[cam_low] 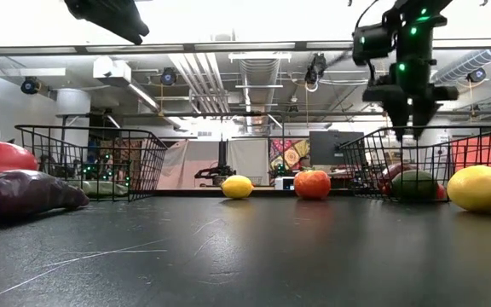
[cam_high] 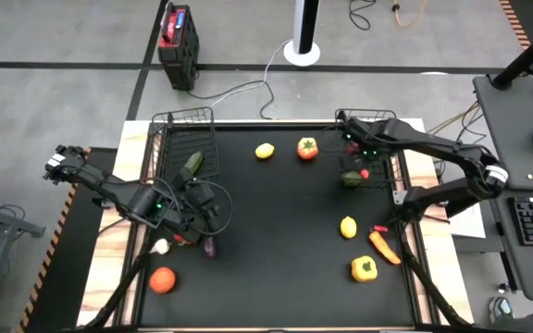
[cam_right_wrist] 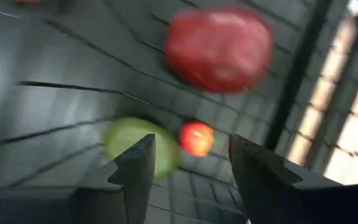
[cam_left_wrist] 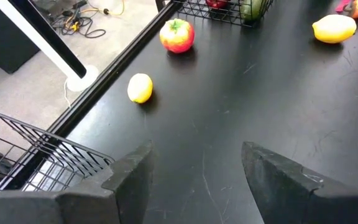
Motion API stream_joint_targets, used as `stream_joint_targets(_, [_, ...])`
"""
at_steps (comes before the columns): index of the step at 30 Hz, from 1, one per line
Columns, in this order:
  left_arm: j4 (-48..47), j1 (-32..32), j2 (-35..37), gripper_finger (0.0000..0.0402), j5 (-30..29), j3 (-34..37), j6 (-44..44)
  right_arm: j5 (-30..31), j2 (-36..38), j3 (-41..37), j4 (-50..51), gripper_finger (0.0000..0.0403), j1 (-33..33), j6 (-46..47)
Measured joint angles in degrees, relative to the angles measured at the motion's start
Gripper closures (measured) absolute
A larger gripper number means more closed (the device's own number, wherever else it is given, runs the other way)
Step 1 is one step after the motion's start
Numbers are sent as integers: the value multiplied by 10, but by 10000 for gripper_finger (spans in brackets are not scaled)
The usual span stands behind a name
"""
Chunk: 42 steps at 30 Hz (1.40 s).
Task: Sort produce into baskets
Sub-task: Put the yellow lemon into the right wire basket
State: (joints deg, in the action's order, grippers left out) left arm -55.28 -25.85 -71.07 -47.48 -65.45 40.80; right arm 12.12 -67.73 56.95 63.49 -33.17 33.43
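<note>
My right gripper (cam_high: pixel 353 148) hangs open above the right basket (cam_high: pixel 394 159), fingers pointing down (cam_low: pixel 409 128). Through its fingers (cam_right_wrist: pixel 191 149) I see a small red piece (cam_right_wrist: pixel 196 138), a green piece (cam_right_wrist: pixel 135 146) and a larger red piece (cam_right_wrist: pixel 219 50) in the basket below, none of them touched. My left gripper (cam_high: pixel 213 211) stands open over the table near the left basket (cam_high: pixel 169 139), nothing between its fingers (cam_left_wrist: pixel 194 158). A cucumber (cam_high: pixel 192 165) lies in the left basket. An eggplant (cam_high: pixel 209 246), garlic (cam_high: pixel 160 246) and a red tomato (cam_high: pixel 162 279) lie near the left arm.
Loose on the table: a lemon (cam_high: pixel 265 151) and a tomato (cam_high: pixel 307 148) at the far edge, and a lemon (cam_high: pixel 348 227), an orange piece (cam_high: pixel 384 247) and a yellow pepper (cam_high: pixel 364 269) at the near right. A red-and-black box (cam_high: pixel 178 44) stands on the floor beyond the table.
</note>
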Motion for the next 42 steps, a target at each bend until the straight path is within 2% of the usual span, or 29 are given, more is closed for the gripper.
stream_joint_targets(8, [0,0,0,178,34,0,3,-1,54,-3,-142,204,141,-34])
stream_joint_targets(14, [2,0,0,178,119,0,46,7,62,-3,-228,204,248,-44])
stream_joint_targets(17, [2,-1,0,178,175,0,93,29,58,-3,-238,204,287,-42])
stream_joint_targets(21, [2,-2,0,178,233,0,152,30,53,-4,-238,204,322,-40])
stream_joint_targets(31, [8,-11,0,178,244,0,178,14,50,-4,-235,202,415,-84])
stream_joint_targets(38, [30,-11,0,178,239,0,134,10,46,-4,-234,202,464,-40])
stream_joint_targets(42, [50,-11,0,178,212,0,90,5,46,-4,-223,202,471,17])
